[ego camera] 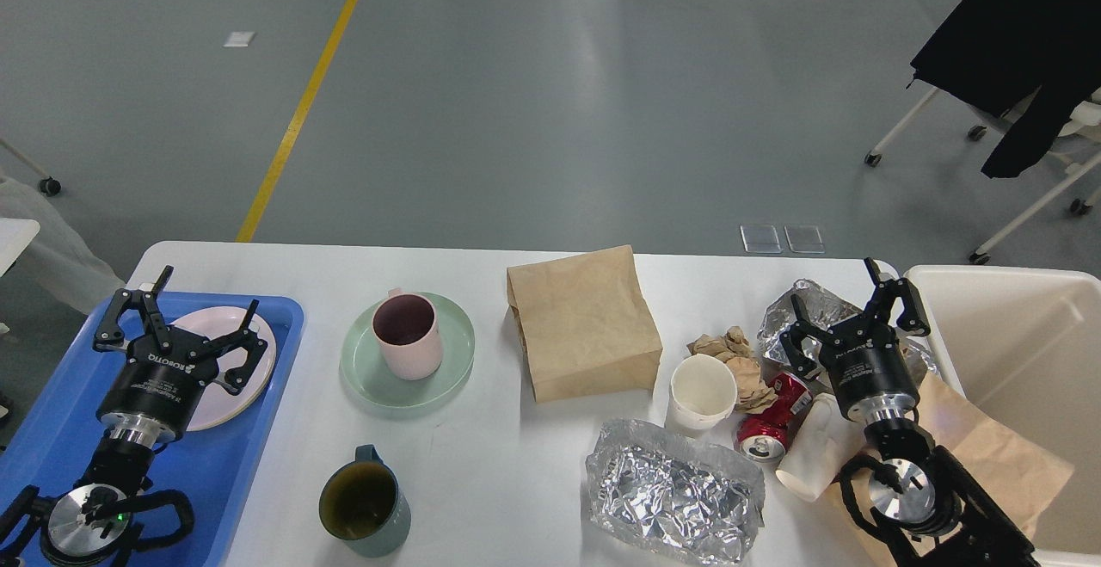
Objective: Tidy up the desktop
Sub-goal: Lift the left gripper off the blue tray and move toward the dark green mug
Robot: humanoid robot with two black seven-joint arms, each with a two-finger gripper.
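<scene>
White desktop [482,429] apparently runs left-right.

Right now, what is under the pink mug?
The pink mug stands on a green plate, which rests on the desktop. The plate's centre beneath the mug is hidden.

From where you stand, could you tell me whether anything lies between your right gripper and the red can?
Nothing visible does: the right gripper hangs open above the foil, and the red can lies just beside it, uncovered.
</scene>
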